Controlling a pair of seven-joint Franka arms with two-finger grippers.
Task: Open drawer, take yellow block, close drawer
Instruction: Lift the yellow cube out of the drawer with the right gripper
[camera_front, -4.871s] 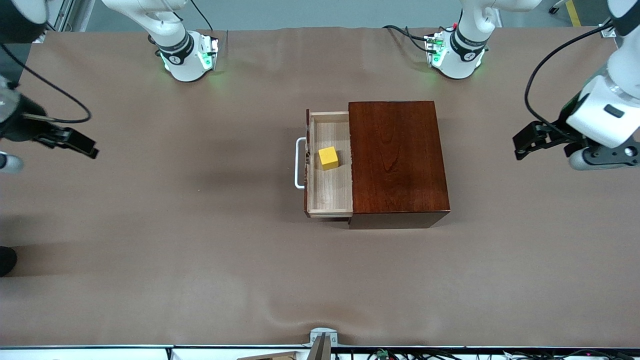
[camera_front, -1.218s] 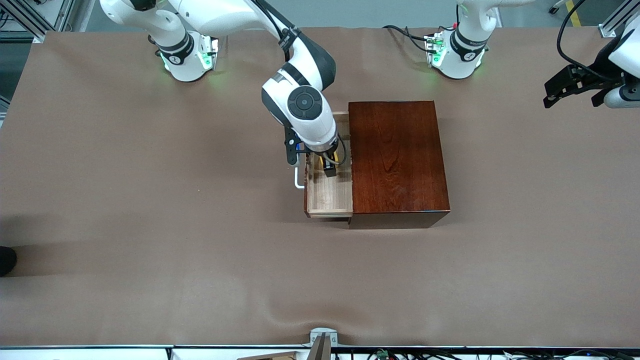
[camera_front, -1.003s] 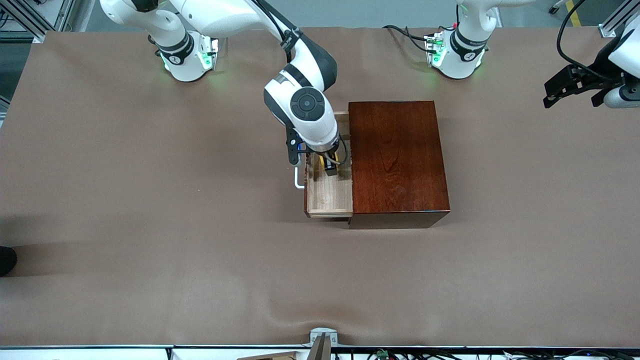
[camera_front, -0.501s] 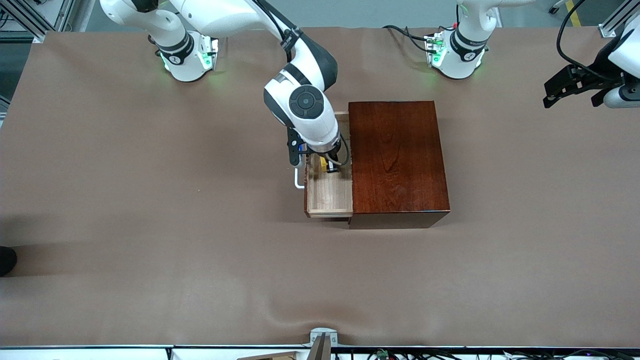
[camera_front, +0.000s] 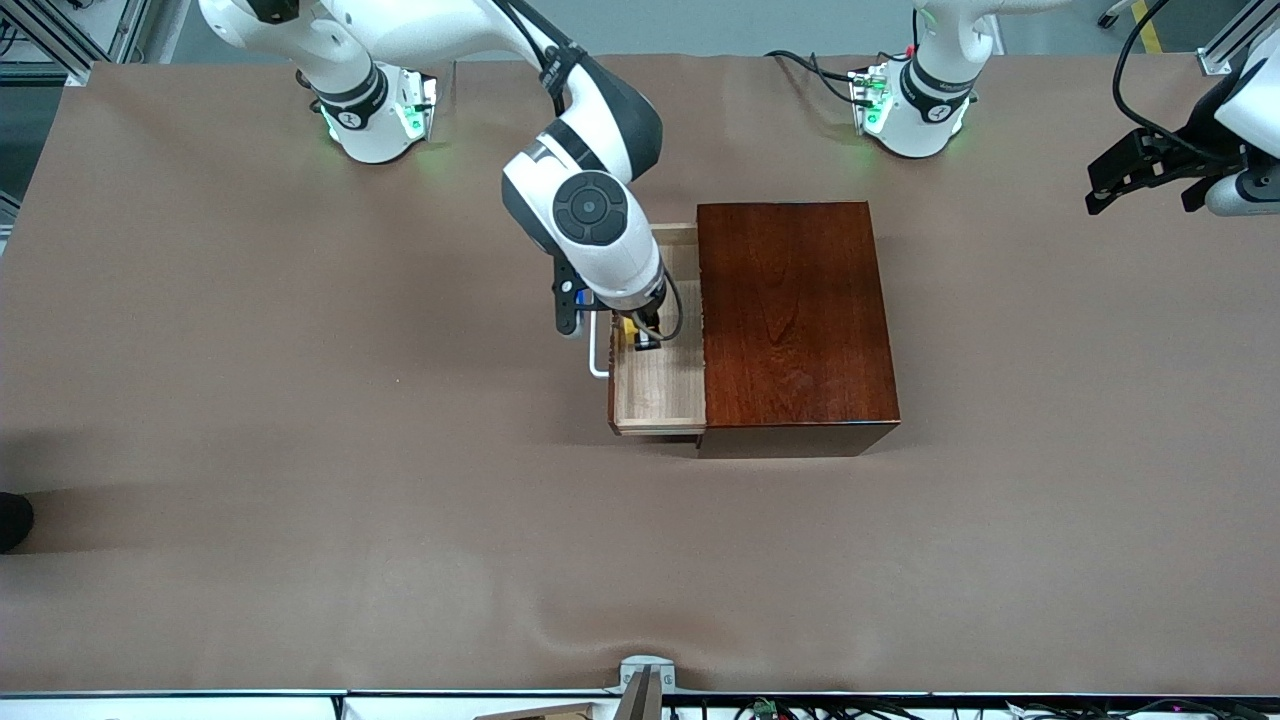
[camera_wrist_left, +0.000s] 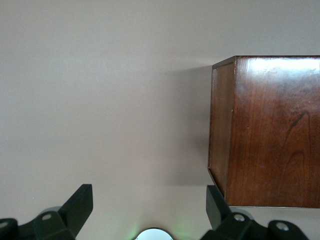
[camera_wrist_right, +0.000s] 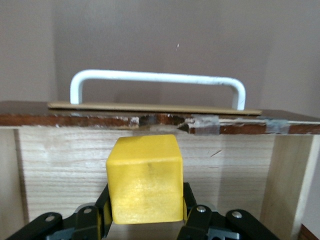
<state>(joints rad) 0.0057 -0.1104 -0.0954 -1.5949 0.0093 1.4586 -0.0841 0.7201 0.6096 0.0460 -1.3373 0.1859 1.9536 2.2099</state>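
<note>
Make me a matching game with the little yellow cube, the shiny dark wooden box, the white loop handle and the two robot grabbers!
Things:
1. small yellow cube
2. light-wood drawer of the glossy reddish-brown wooden box
3. white loop handle
4. left gripper
5. right gripper

States:
A. open, waiting in the air at the left arm's end of the table
B. pulled out
C. shut on the cube, over the drawer
D. pinched between two black fingers
E. fixed to the drawer's dark front

Pairs: 1-D, 2-B, 3-E, 4-A, 5-C
</note>
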